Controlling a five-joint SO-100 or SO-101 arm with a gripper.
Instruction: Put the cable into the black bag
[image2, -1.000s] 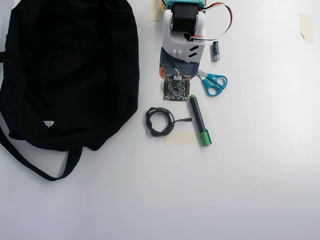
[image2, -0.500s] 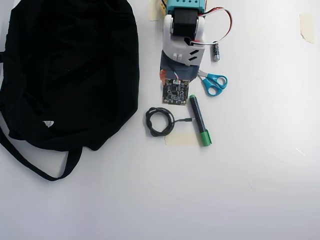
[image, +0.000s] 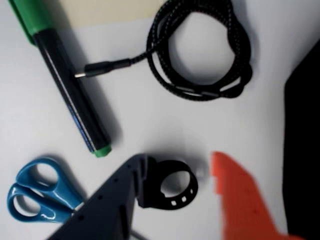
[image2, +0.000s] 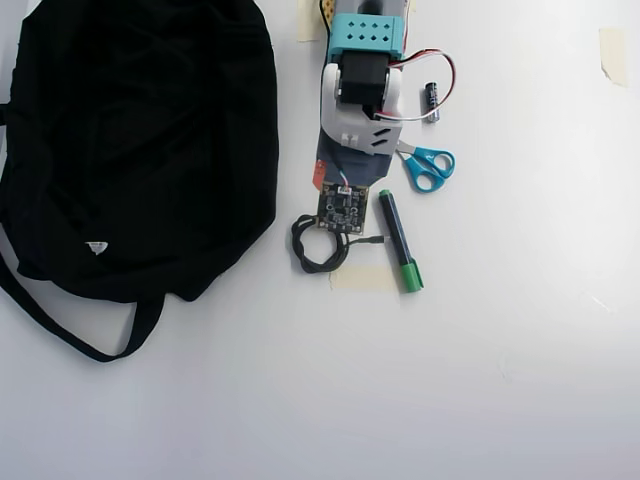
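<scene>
The cable (image2: 299, 246) lies coiled on the white table just right of the black bag (image2: 140, 140), its plug end pointing at a green marker. In the wrist view the cable (image: 239, 45) is at the top and the bag's edge (image: 305, 150) is at the right. My gripper (image: 177, 160) is open above the table, short of the coil, with a dark jaw on the left and an orange jaw on the right. A small black ring band (image: 176, 165) lies on the table below the jaws. In the overhead view the wrist camera board (image2: 342, 207) hides the fingertips.
A green-capped marker (image2: 398, 240) lies right of the cable, blue scissors (image2: 428, 167) beyond it, and a battery (image2: 431, 100) beside the arm (image2: 360, 95). A tape patch (image2: 365, 277) sits under the marker tip. The bag's strap (image2: 60, 325) trails toward the lower left.
The arm has reached downward in the overhead view toward the cable. The wrist camera board now sits at the coil's top edge. Nothing on the table has moved.
</scene>
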